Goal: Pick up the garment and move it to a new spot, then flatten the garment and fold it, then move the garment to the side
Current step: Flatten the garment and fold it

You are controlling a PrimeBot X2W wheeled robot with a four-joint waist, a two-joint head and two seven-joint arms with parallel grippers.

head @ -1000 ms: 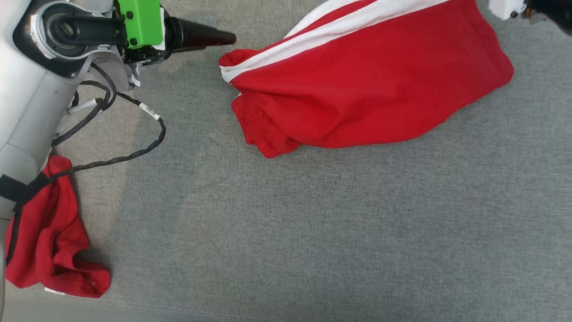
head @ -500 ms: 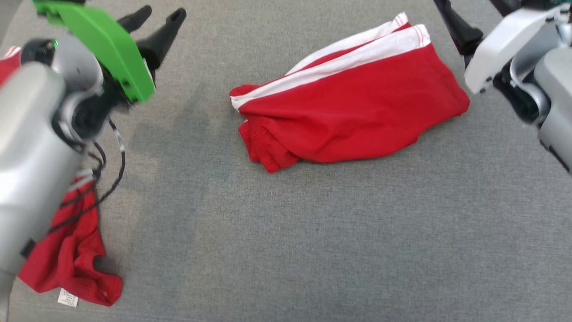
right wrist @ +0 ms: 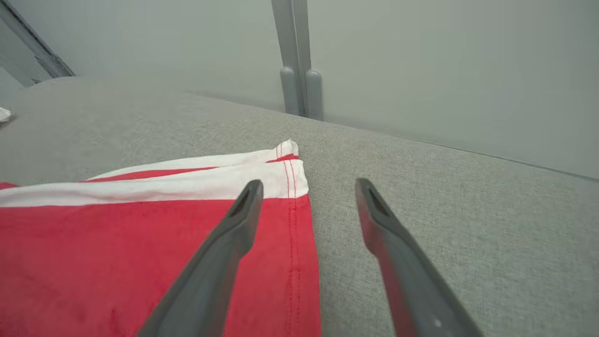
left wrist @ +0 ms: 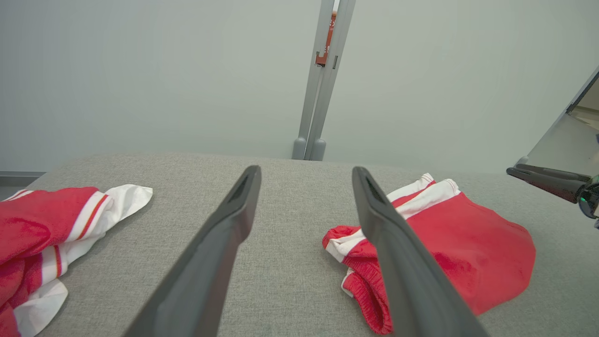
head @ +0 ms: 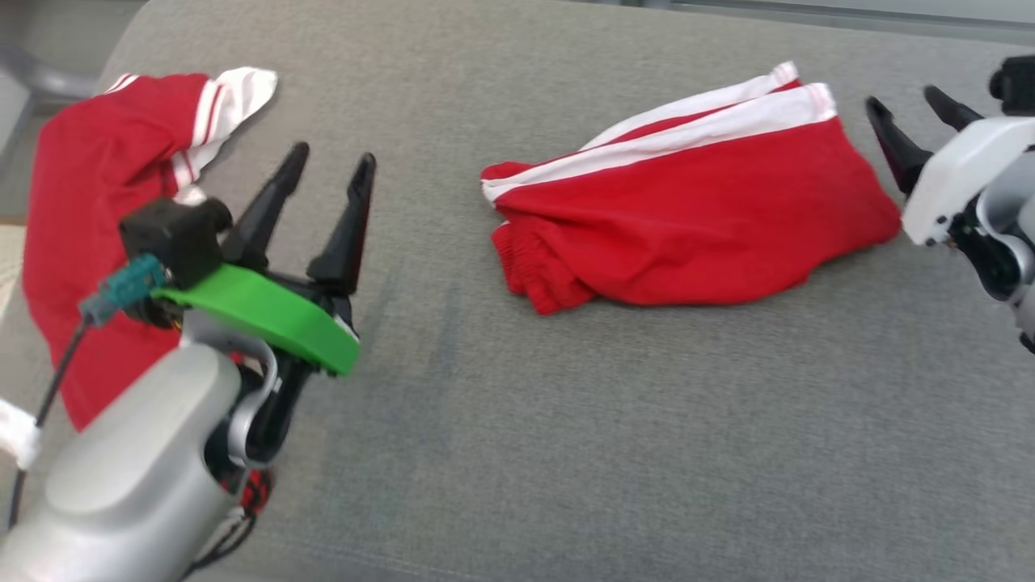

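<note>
Garment (head: pixel 695 218) (red, white-striped) near right pincer (head: pixel 901 97)

The left gripper (head: pixel 333 158) has two long, dark fingers (left wrist: pixel 215 252) that taper to narrow tips. Each finger has a shallow slot recessed in its inner face near the tip. Behind the fingers sits a bright green plate (head: pixel 267 311) with rounded edges. Beside that plate, a black camera block (head: pixel 174 238) bears a teal connector (head: pixel 121 287). A thin black cable (head: pixel 58 372) leads from the connector to a white wrap (head: pixel 16 432). The forearm (head: pixel 137 477) behind the plate is smooth silver-grey. The right gripper (head: pixel 901 97) has matching dark fingers set in a white housing (head: pixel 950 174), backed by a grey and black joint (head: pixel 1003 259).
</note>
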